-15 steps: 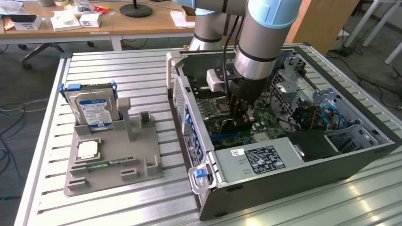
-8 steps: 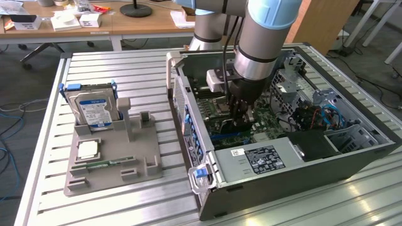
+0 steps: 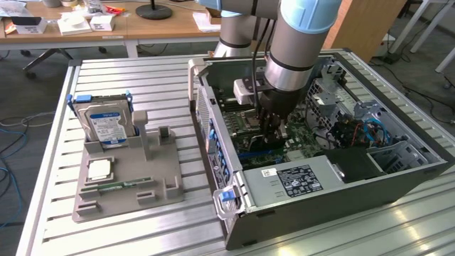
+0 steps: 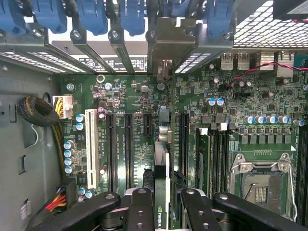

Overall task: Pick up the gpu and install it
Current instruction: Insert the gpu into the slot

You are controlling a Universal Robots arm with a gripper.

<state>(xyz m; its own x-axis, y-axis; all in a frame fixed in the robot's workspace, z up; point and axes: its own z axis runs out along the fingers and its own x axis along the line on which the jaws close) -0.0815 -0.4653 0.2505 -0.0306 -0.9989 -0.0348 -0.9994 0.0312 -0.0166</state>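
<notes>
Green motherboard [image 4: 130, 91] surrounds the pincer [image 4: 166, 197], clamped on the edge-on gpu [image 4: 161, 178]. In the exterior view, a hard drive [image 3: 106, 122] sits at nine o'clock, outside the case [image 3: 341, 200].

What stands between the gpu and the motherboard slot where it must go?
Nothing visible does. The gripper holds the gpu edge-on over the motherboard, among its long black slots; the card itself hides the slot beneath it.

Slatted metal table [image 3: 128, 80] in a workshop: a grey parts holder [image 3: 128, 178] sits at nine o'clock, an open computer case [image 3: 355, 198] at three o'clock, just apart.
</notes>
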